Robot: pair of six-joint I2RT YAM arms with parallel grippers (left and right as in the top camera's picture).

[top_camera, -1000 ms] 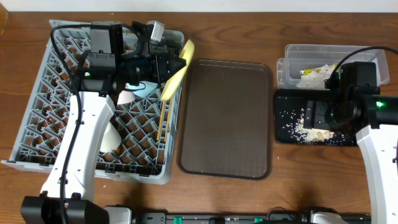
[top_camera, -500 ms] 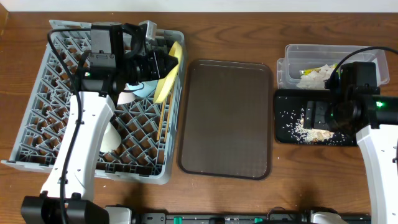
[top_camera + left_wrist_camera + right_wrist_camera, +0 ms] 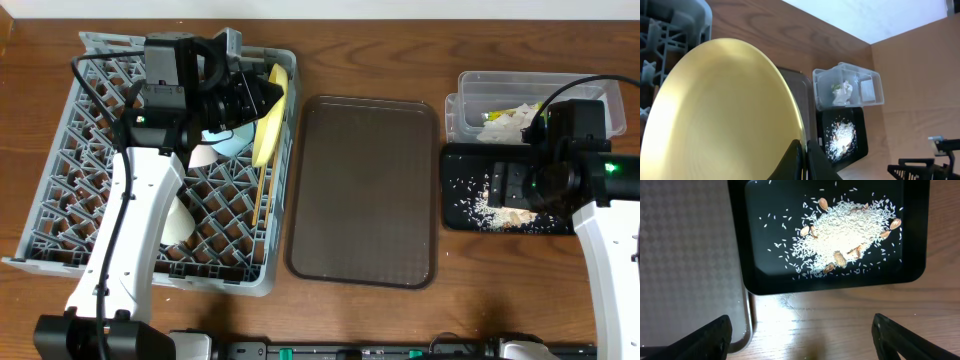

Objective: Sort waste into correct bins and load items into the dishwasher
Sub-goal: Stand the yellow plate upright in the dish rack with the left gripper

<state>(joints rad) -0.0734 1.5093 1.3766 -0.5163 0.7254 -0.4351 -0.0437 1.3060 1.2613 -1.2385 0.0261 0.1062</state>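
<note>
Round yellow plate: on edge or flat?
On edge: the round yellow plate shows overhead as a narrow sliver in the grey plastic dish rack.

Lab: robot arms [image 3: 135, 230], wood tbl [image 3: 380, 50]

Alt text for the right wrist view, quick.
A shallow black tray holds a pile of pale rice scraps and a few brown pieces. The brown serving tray lies beside it on the picture's left; the open right gripper hangs over the wooden table.

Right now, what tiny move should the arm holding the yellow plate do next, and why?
Probably ease the yellow plate down between the pegs of the grey rack. The left fingers pinch its rim, and it stands nearly upright at the rack's right side, not clearly seated yet.
</note>
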